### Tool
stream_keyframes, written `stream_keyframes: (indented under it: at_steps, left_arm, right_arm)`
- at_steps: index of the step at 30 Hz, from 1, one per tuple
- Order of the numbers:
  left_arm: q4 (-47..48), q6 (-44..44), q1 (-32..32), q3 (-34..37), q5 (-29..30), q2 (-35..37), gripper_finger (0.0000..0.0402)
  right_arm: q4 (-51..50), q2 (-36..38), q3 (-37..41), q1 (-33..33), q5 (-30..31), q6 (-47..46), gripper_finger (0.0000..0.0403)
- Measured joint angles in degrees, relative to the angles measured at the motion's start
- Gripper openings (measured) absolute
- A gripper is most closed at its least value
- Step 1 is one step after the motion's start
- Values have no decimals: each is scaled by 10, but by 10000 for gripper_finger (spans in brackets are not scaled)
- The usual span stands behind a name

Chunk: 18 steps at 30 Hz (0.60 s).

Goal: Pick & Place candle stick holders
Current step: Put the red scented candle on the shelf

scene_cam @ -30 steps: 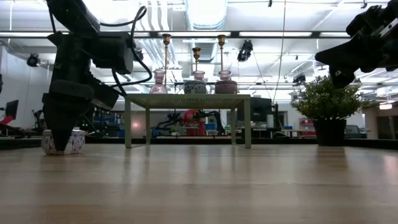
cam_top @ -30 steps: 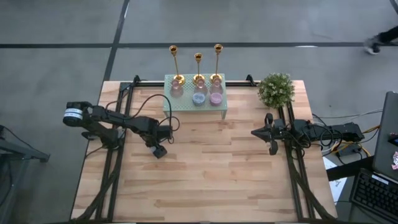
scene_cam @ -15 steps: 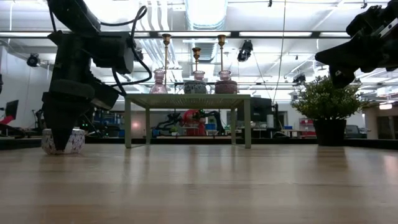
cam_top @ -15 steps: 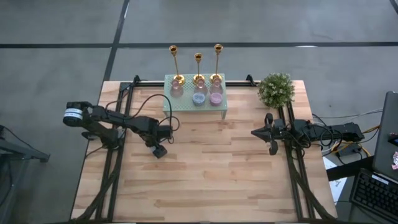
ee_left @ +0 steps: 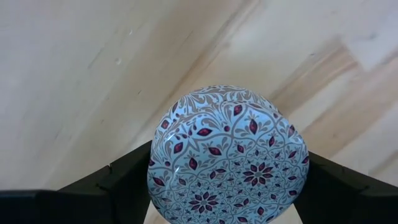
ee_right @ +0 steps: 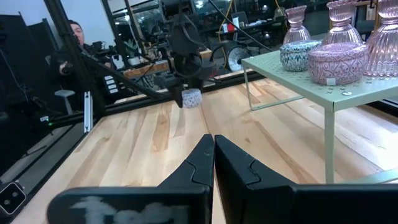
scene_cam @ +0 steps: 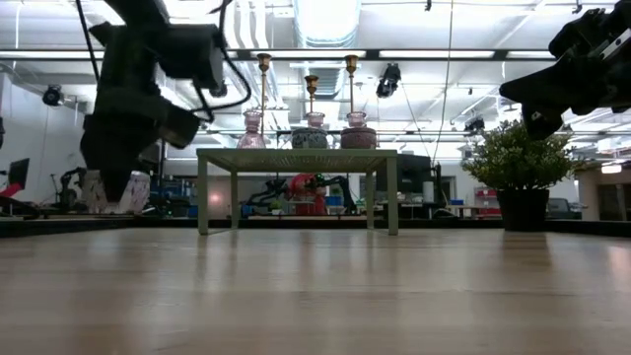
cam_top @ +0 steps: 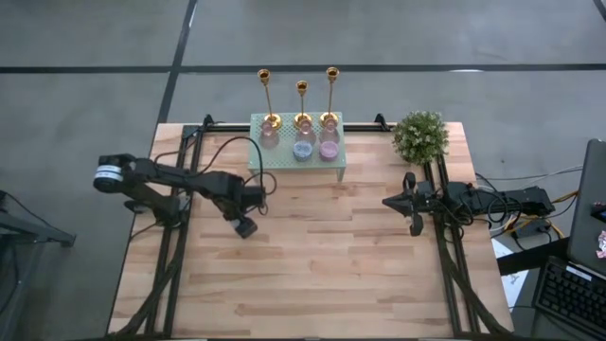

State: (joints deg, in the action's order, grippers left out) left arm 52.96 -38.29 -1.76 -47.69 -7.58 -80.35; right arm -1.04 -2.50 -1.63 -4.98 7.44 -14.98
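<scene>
Notably, left gripper (ee_left: 227, 186) was clamped on a patterned tin (ee_left: 227, 155), lifted off the table (cam_top: 312, 275); right gripper (ee_right: 213, 163) idled, jaws together. Candlesticks (cam_top: 301, 102) stood beyond both jaws, on the small stand (cam_top: 284, 157).

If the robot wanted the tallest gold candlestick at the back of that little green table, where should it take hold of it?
Probably by the thin stem of the tallest candlestick, above the glass vases in front. It stands upright at the green table's back edge, so a hand coming level from the side, fingers either side of the stem, looks safest. The right hand, shut and idle, is nearer; the left hand holds a patterned jar.
</scene>
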Motion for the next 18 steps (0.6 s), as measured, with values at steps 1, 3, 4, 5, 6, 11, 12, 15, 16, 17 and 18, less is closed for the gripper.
stream_keyframes:
  at_steps: [1,3,4,5,6,11,12,15,16,17,18]
  left_arm:
    - [6,-2,0,-7,0,2,312]
    - [19,-5,0,-22,0,7,312]
    - [27,-7,0,-30,0,9,312]
    - [35,-9,0,-38,1,12,312]
    - [42,-10,0,-47,1,13,312]
    - [82,-12,0,-96,2,15,312]
    - [86,-12,0,-106,2,15,312]
    - [109,-16,0,-138,11,15,312]
    - [119,-17,-1,-149,15,15,312]
    - [124,-17,-3,-160,17,15,312]
    - [130,-17,-5,-170,17,15,312]
  right_arm:
    - [0,0,0,0,0,0,8]
    - [0,0,0,0,0,0,8]
    - [0,0,0,0,0,0,8]
    - [0,0,0,0,0,0,8]
    - [0,0,0,0,0,0,8]
    - [0,0,0,0,0,0,8]
    - [0,0,0,0,0,0,8]
    - [0,0,0,0,0,0,8]
    - [0,0,0,0,0,0,8]
    - [0,0,0,0,0,0,8]
    - [0,0,0,0,0,0,8]
